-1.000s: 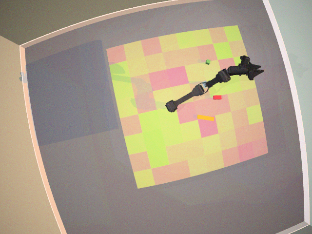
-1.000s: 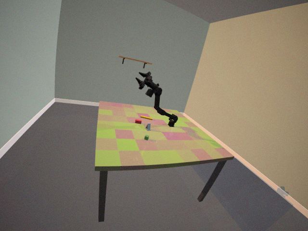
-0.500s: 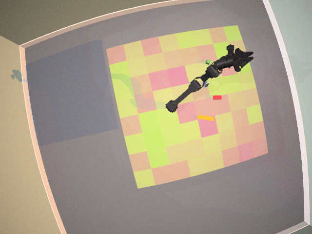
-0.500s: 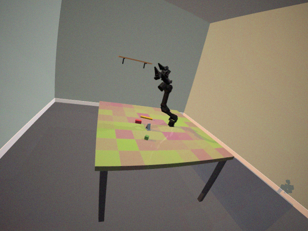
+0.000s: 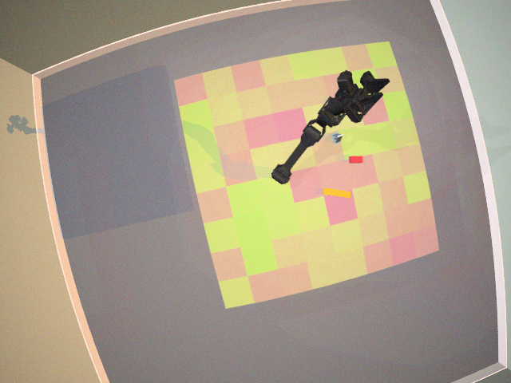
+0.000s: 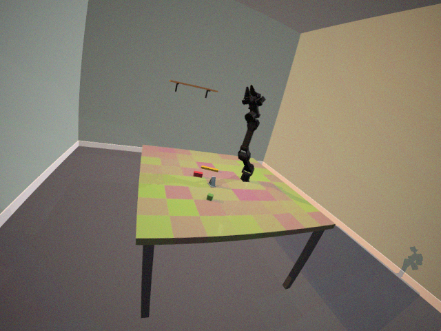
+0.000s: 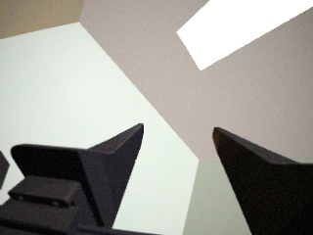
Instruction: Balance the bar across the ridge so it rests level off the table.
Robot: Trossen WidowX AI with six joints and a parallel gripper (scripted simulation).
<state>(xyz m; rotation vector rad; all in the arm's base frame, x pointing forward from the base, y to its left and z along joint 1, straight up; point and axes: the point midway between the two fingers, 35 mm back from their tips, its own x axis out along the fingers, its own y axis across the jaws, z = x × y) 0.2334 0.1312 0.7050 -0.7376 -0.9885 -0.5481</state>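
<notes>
Exterior view: arm [image 6: 248, 142] reared near upright, gripper [image 6: 253, 93] aimed at ceiling, jaws fairly wide and holding nothing, probably clearing the table before the reach. Bar [image 6: 209, 168] flat on table [image 6: 185, 227], well apart from ridge [image 6: 212, 181], red block [image 6: 198, 174] between; pickup not yet begun.

Black jointed arm [image 6: 248, 136] (matte) — tapered, wedge-shaped fingers
</notes>
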